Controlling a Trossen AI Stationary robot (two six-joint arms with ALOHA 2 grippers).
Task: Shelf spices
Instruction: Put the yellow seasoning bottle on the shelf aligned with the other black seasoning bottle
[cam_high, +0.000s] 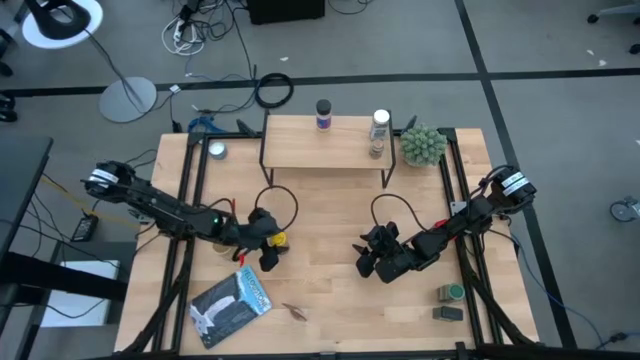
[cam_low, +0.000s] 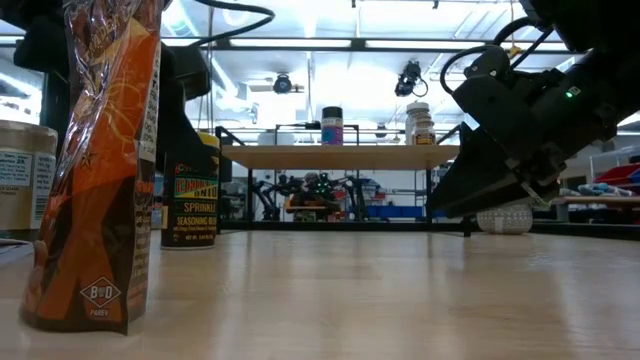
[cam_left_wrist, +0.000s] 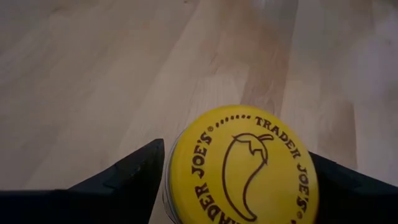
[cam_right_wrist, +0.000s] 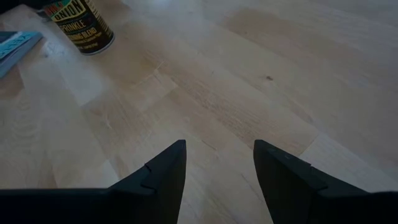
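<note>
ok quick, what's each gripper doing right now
left gripper: fingers either side of the yellow jar, grip cannot be told
right gripper: open, empty, over bare table

Pale matt wood tabletop (cam_right_wrist: 261, 87), smooth yellow jar (cam_left_wrist: 242, 168) lid — glossy crinkled orange packet (cam_low: 100, 170), light-wood shelf (cam_high: 325, 150)

Bright, even light from overhead across the pale wooden surface (cam_high: 330, 220), shadows soft and short. Level with the tabletop, glare from white ceiling light strips (cam_low: 330, 42) washing out the room behind. Crinkled orange foil packet (cam_low: 100, 160) up close, blurred at its edges. Round yellow jar lid (cam_left_wrist: 244, 169) sharp, wood beyond it soft. Dark fingers (cam_right_wrist: 163, 177) near-black silhouettes, detail lost.
</note>
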